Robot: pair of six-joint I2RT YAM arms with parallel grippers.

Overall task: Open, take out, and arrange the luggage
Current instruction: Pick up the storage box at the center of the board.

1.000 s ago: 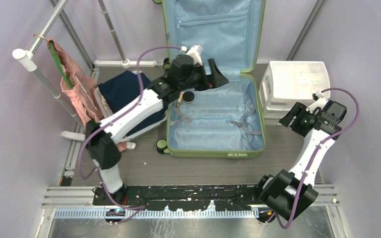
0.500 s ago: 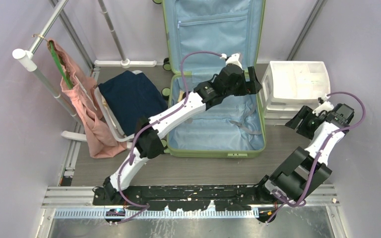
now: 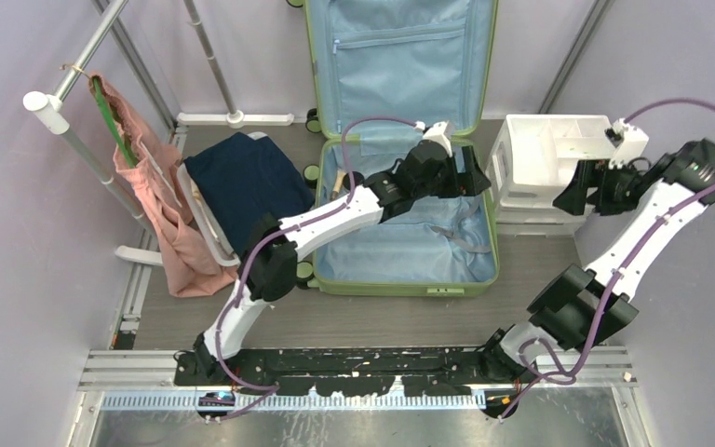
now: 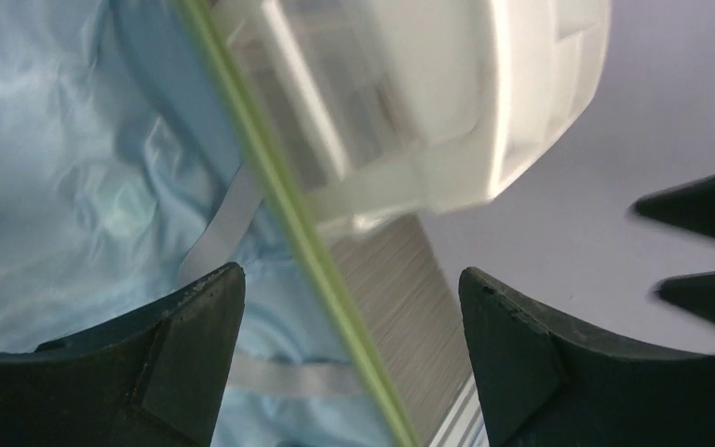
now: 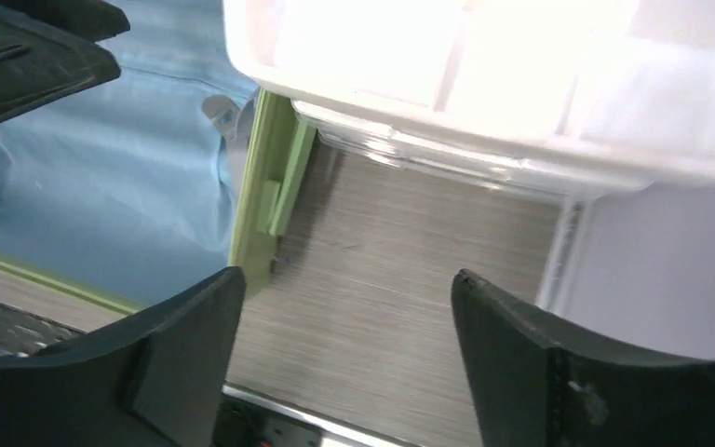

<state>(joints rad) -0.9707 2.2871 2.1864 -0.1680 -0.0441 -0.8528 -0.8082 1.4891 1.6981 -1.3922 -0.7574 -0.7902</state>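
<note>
Over the right rim of the luggage (image 3: 400,244), the left gripper (image 4: 349,284) hangs with jaws spread wide on nothing. The right gripper (image 5: 346,279), equally wide and empty, hovers at the white drawer unit (image 3: 545,154) just right of the luggage, which lies open with its lid upright behind. With both grippers crowding that rim, a careless swing could clash them or shove the luggage.

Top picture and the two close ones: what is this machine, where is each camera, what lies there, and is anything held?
Two white robot arms are bolted at a table's near edge. The top picture looks down from above. The left tool hangs over the open green suitcase; the right tool is beside a white drawer unit. A dark blue cloth lies left of the suitcase. The close pictures come from wrist cameras; the dark shapes are fingers. Both tools are open, holding nothing.
</note>
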